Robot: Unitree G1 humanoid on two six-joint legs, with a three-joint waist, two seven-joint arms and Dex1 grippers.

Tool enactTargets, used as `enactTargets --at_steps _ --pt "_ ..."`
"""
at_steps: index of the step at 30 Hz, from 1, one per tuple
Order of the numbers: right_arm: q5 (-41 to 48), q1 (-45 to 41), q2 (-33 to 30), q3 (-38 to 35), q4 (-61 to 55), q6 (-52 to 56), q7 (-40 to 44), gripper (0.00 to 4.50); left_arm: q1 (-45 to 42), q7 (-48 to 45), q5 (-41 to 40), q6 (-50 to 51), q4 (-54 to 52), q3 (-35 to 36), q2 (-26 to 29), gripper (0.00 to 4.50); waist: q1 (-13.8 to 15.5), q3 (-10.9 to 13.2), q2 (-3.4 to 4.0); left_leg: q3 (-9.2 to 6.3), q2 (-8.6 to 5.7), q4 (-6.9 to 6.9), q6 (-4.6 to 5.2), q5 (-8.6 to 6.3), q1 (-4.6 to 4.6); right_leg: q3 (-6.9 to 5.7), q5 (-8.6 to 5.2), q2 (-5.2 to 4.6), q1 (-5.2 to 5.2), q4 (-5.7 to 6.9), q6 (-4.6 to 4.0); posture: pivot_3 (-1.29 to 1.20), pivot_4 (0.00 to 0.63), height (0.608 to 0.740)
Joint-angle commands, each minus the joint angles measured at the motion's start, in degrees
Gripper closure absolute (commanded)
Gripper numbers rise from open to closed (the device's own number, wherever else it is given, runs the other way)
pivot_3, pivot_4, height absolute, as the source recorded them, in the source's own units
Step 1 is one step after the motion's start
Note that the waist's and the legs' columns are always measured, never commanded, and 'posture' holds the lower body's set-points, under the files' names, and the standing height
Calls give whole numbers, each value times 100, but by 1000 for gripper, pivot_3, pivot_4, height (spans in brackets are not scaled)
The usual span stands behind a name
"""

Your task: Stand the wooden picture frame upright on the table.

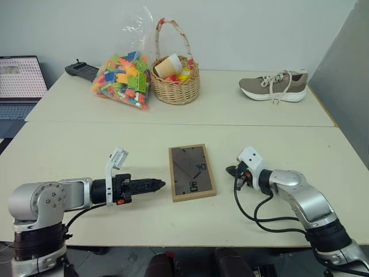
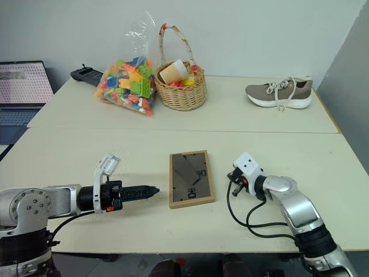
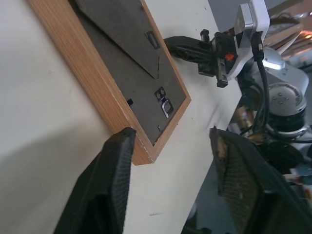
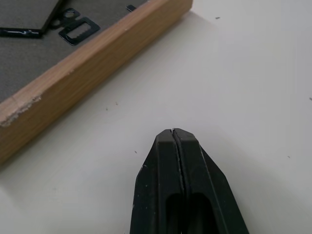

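Note:
The wooden picture frame (image 1: 192, 172) lies flat near the middle of the table (image 1: 86, 144), dark back up, with its fold-out stand lying flat against the back. My left gripper (image 1: 158, 184) is just left of the frame and points at its left edge. It is open, its fingers (image 3: 109, 185) apart with the frame's near corner (image 3: 141, 151) between them in the left wrist view; I cannot tell if they touch it. My right gripper (image 1: 230, 171) is shut on nothing, a short way off the frame's right edge (image 4: 87, 63).
On the far half of the table stand a wicker basket (image 1: 176, 78), a bag of coloured blocks (image 1: 122, 78), a black device (image 1: 81, 70) and a beige shoe (image 1: 275, 86). A laptop (image 1: 20, 81) sits off the far left. A black cable (image 1: 259, 213) loops by my right arm.

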Motion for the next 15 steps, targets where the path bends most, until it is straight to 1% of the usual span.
enactTargets --at_steps 1,2,6,10,13,15 --pt "-82 -82 113 209 -123 -104 76 4500 -14 297 -195 41 249 -40 -132 1050 9 0 0 0 0 0 0 0 0 0 0 -2 0 0 0 0 150 740" --pt "-95 -89 136 234 -129 -99 83 4500 -18 333 -210 41 283 -57 -158 745 11 0 0 0 -1 0 0 0 0 0 0 -5 0 0 0 0 150 740" --pt "-88 -184 385 341 -195 38 44 4500 46 497 -17 -177 566 -320 -380 9 10 -1 0 2 -3 0 -1 1 1 1 0 -8 1 1 0 0 150 740" --pt "-104 -215 612 443 -247 148 28 4500 90 592 17 -435 643 -684 -621 9 17 -4 4 2 -2 -1 -1 1 4 3 0 -8 1 2 -1 0 150 740" --pt "-77 -277 794 508 -302 254 17 4500 1 834 44 -542 632 -938 -1078 9 36 -20 11 5 -8 0 -2 1 5 4 0 -11 6 -1 -1 0 150 740" --pt "-22 -295 892 489 -351 361 -7 4500 -32 930 28 -585 598 -1011 -1258 9 69 -26 13 9 -11 0 -1 1 9 6 0 -17 12 -2 0 0 150 740"
